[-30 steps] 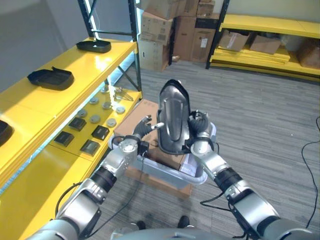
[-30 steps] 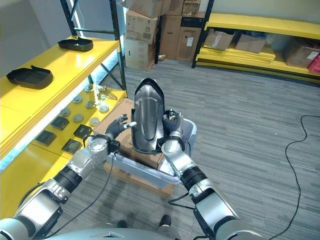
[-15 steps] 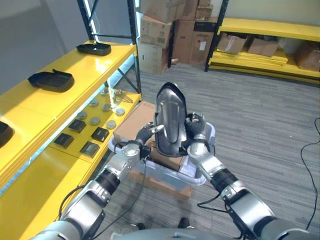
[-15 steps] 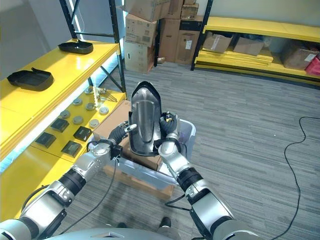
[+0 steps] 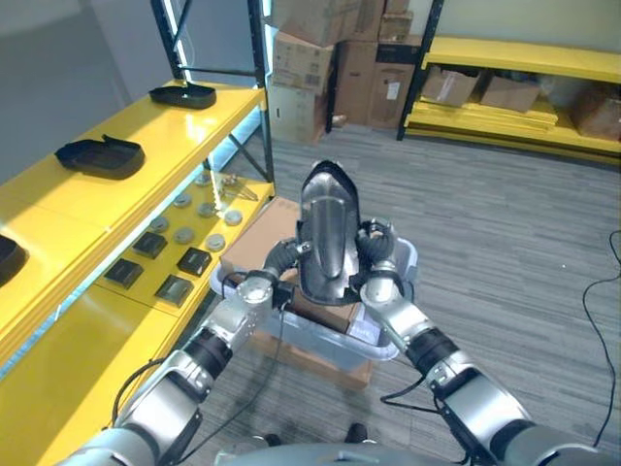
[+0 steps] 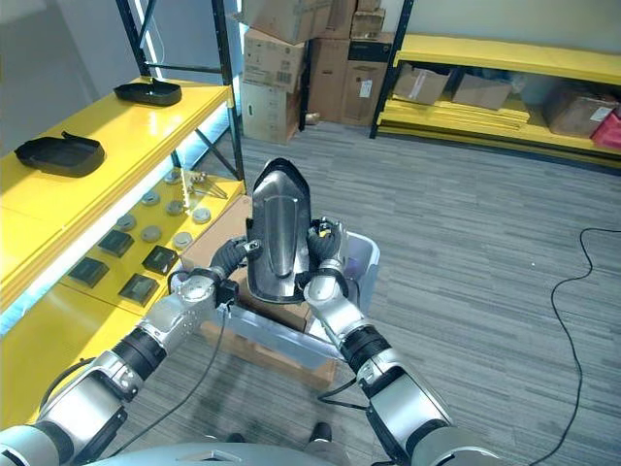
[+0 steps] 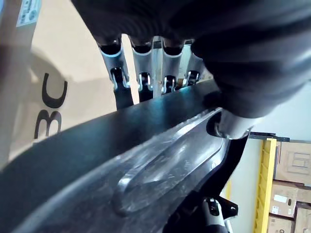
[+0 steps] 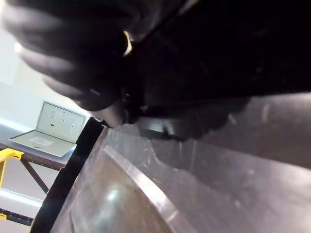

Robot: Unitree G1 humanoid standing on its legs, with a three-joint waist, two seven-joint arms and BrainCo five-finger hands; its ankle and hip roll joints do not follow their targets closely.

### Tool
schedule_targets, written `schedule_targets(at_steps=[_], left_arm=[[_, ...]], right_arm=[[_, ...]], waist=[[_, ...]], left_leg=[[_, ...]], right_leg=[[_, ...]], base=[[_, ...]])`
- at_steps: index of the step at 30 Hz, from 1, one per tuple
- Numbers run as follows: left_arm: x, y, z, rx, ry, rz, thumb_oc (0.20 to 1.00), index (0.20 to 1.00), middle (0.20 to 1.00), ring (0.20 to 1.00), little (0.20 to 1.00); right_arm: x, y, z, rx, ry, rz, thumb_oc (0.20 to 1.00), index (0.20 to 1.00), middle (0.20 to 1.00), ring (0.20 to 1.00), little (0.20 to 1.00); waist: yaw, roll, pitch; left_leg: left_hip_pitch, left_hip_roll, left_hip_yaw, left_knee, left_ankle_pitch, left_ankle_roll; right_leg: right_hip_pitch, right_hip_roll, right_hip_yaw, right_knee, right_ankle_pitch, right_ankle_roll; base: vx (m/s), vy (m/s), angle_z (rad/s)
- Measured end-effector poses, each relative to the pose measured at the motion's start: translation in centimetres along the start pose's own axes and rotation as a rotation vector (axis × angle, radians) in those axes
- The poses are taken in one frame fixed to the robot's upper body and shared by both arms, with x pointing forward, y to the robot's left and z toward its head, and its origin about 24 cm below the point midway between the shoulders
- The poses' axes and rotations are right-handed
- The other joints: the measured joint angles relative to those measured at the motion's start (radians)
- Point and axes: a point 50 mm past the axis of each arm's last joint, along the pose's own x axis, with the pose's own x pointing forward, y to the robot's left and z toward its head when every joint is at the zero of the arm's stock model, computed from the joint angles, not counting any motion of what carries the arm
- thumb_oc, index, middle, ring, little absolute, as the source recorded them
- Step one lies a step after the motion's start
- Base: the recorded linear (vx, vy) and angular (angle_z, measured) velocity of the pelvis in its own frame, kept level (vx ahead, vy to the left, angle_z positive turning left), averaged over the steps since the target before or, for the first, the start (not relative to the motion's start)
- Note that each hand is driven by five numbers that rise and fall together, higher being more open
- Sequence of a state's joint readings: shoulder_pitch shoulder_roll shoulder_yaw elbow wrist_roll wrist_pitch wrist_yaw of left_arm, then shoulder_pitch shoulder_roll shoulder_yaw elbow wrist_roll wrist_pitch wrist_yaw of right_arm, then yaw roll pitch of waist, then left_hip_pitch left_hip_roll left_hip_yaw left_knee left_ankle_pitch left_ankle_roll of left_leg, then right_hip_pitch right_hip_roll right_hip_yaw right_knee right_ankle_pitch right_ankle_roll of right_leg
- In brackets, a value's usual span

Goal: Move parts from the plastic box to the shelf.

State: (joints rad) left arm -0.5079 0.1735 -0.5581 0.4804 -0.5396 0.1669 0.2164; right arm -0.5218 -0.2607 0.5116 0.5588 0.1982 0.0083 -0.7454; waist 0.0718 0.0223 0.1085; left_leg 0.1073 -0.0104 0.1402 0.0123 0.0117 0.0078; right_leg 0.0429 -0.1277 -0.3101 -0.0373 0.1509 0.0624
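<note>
Item: one long black moulded part (image 5: 327, 233), glossy, with a raised central rib, held upright between both hands above the clear plastic box (image 5: 393, 342), which sits on a cardboard carton (image 5: 260, 230) at the centre of the head views. Change noted: over the last second the part has shifted slightly to the left, and the left hand (image 5: 281, 257), earlier spread with a fingertip just meeting the edge, now curls round the part's 9 o'clock edge; the right hand (image 5: 376, 254) stays clenched on the 3 o'clock edge. We judge the lift not yet secured on both sides and the carry to the yellow shelf (image 5: 116, 209), at 9 o'clock, not yet begun. Long axis: 12 to 6 o'clock, rounded narrow end up, ribbed face toward us.
</note>
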Motion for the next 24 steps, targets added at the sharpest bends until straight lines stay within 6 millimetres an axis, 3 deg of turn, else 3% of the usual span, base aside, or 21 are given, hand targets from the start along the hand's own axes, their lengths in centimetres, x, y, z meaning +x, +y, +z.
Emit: schedule_targets(at_steps=[3, 4, 5, 6, 7, 24], left_arm=[[-0.1, 0.3, -0.1, 0.030, 0.002, 0.024, 0.200, 0.200, 0.200, 0.200, 0.200], [-0.1, 0.4, -0.1, 0.033, 0.002, 0.028, 0.200, 0.200, 0.200, 0.200, 0.200], [-0.1, 0.4, -0.2, 0.036, 0.002, 0.031, 0.200, 0.200, 0.200, 0.200, 0.200], [-0.1, 0.5, -0.1, 0.040, 0.002, 0.032, 0.200, 0.200, 0.200, 0.200, 0.200], [-0.1, 0.5, -0.2, 0.043, 0.001, 0.037, 0.200, 0.200, 0.200, 0.200, 0.200], [-0.1, 1.1, -0.3, 0.055, 0.011, 0.104, 0.200, 0.200, 0.200, 0.200, 0.200]], right_arm=[[-0.2, 0.4, 0.2, 0.007, -0.004, 0.006, 0.200, 0.200, 0.200, 0.200, 0.200], [-0.2, 0.5, 0.2, 0.011, -0.002, 0.007, 0.260, 0.260, 0.260, 0.260, 0.260], [-0.3, 0.6, 0.3, 0.013, -0.001, 0.008, 0.749, 0.749, 0.749, 0.749, 0.749], [-0.3, 0.6, 0.2, 0.014, 0.000, 0.007, 0.944, 0.944, 0.944, 0.944, 0.944], [-0.3, 0.6, 0.2, 0.020, 0.005, 0.010, 1.000, 1.000, 1.000, 1.000, 1.000], [-0.8, 1.6, 1.0, 0.116, 0.027, 0.058, 1.000, 1.000, 1.000, 1.000, 1.000]], waist=[[0.000, 0.000, 0.000], [0.000, 0.000, 0.000], [0.000, 0.000, 0.000], [0.001, 0.000, 0.000], [0.001, -0.001, 0.000], [-0.011, -0.011, -0.002]], left_leg=[[0.000, 0.000, 0.000, 0.000, 0.000, 0.000], [0.000, 0.000, 0.000, 0.000, 0.000, 0.000], [0.000, 0.000, 0.000, 0.000, 0.000, 0.000], [0.000, 0.000, 0.000, 0.000, 0.000, 0.000], [0.000, 0.000, 0.000, 0.000, 0.000, 0.000], [0.003, 0.000, 0.000, -0.001, 0.000, 0.000]], right_leg=[[0.000, 0.000, 0.000, 0.000, 0.000, 0.000], [0.000, 0.000, 0.000, 0.000, 0.000, 0.000], [0.000, 0.000, 0.000, 0.000, 0.000, 0.000], [0.000, 0.000, 0.000, 0.000, 0.000, 0.000], [0.000, 0.000, 0.000, 0.000, 0.000, 0.000], [0.003, 0.000, 0.000, 0.000, 0.000, 0.000]], base=[[0.00, 0.000, 0.00], [0.00, 0.000, 0.00], [0.00, 0.000, 0.00], [0.00, 0.000, 0.00], [0.00, 0.000, 0.00], [0.00, 0.000, 0.00]])
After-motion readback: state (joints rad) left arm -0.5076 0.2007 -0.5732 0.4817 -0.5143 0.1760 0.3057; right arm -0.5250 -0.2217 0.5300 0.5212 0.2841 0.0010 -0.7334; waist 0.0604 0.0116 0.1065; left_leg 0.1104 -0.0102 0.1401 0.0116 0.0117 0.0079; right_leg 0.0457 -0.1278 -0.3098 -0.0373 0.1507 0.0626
